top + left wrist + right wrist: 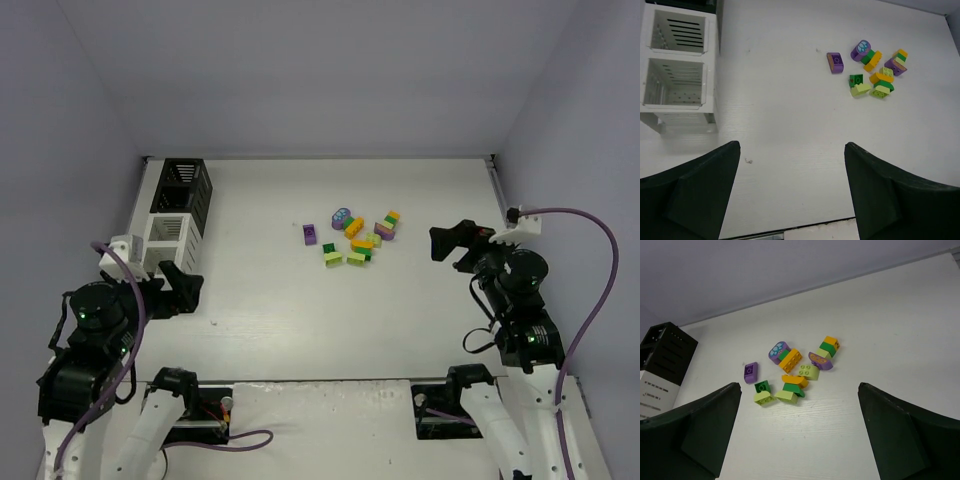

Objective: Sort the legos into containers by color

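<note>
Several small legos (352, 238) in purple, yellow-orange, light green and dark green lie in a loose cluster at the table's middle; one purple brick (310, 233) sits apart on the left. The cluster also shows in the left wrist view (875, 70) and the right wrist view (792, 374). A row of joined bins stands at the left: a black slatted bin (185, 185) and two white bins (168, 238). The white bins look empty in the left wrist view (677, 82). My left gripper (180, 290) is open and empty near the bins. My right gripper (448, 243) is open and empty, right of the cluster.
My right arm carries a white bracket (525, 218) with a purple cable. The near edge of the table (320, 382) runs between the two arm bases. Grey walls enclose the back and sides.
</note>
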